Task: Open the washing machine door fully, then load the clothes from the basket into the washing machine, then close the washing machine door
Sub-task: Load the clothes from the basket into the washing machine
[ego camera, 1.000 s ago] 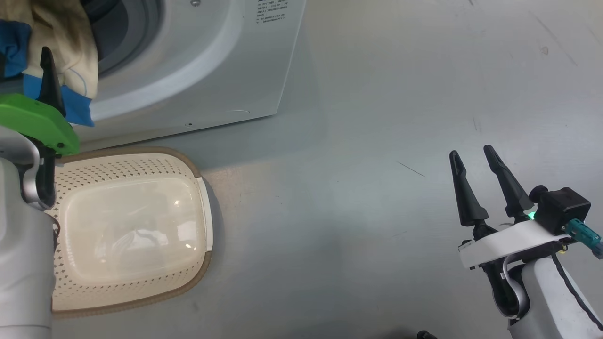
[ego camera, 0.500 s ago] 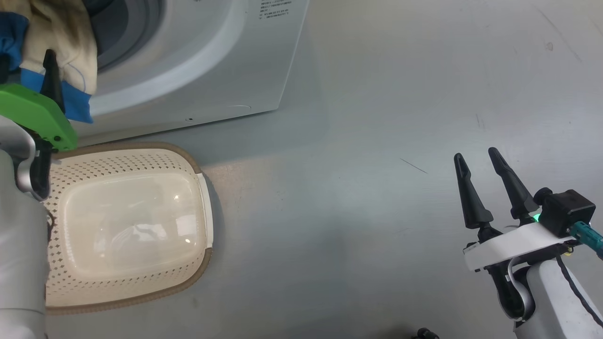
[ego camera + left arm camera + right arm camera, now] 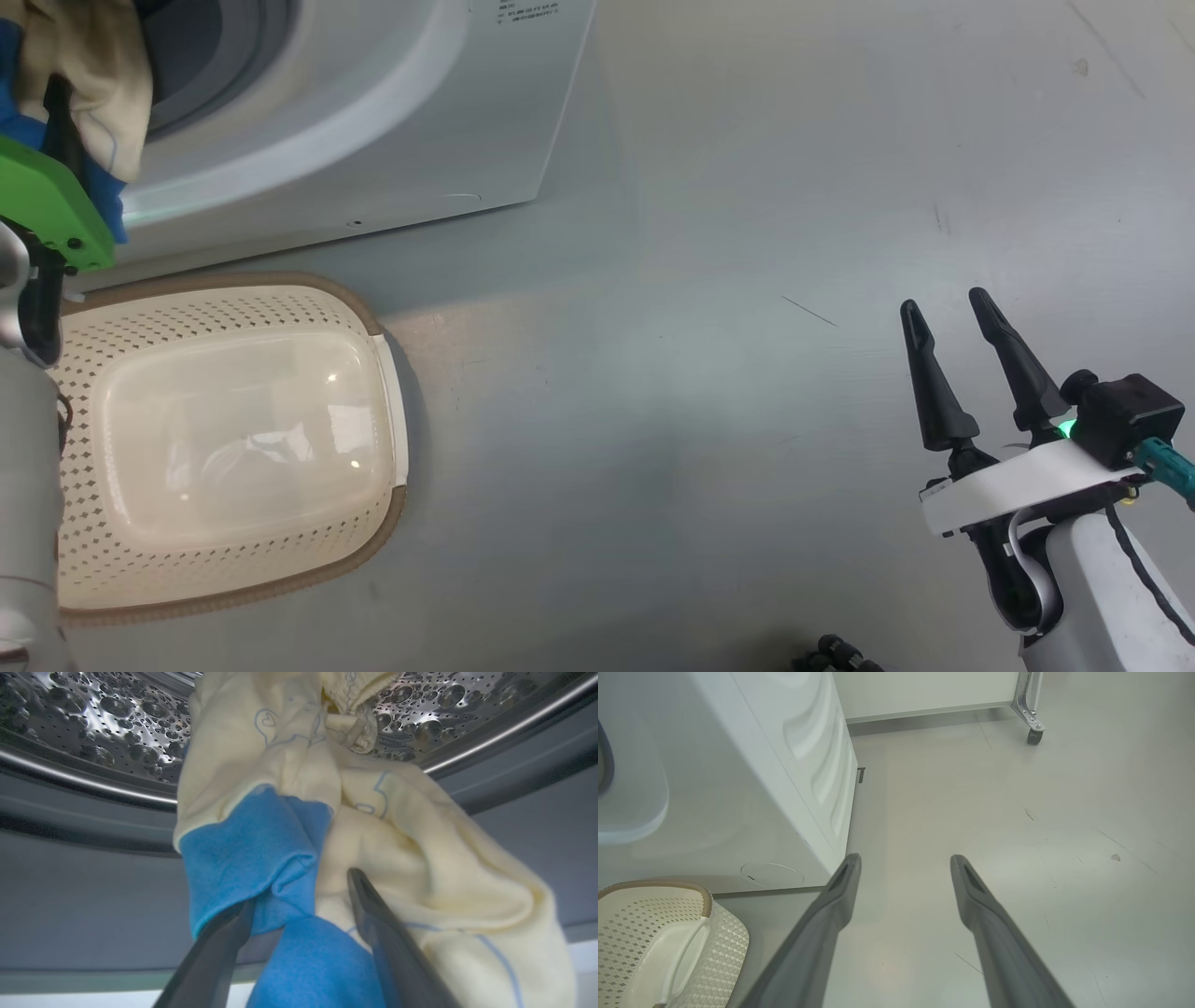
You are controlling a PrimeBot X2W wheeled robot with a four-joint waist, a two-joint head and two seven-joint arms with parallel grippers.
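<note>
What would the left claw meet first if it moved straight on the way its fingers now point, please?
The clothes: fabric lies right between the fingers of the open left claw, probably touching them. Beyond it is the steel drum, though depth is hard to judge.

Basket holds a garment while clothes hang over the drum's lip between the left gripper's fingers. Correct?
No: the basket is empty, per the head view. The clothes do hang over the lip of the drum, between the fingers of the left gripper.

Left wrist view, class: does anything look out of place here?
Yes: the clothes are only partly inside the washing machine, trailing out over its grey seal around the open left gripper.
</note>
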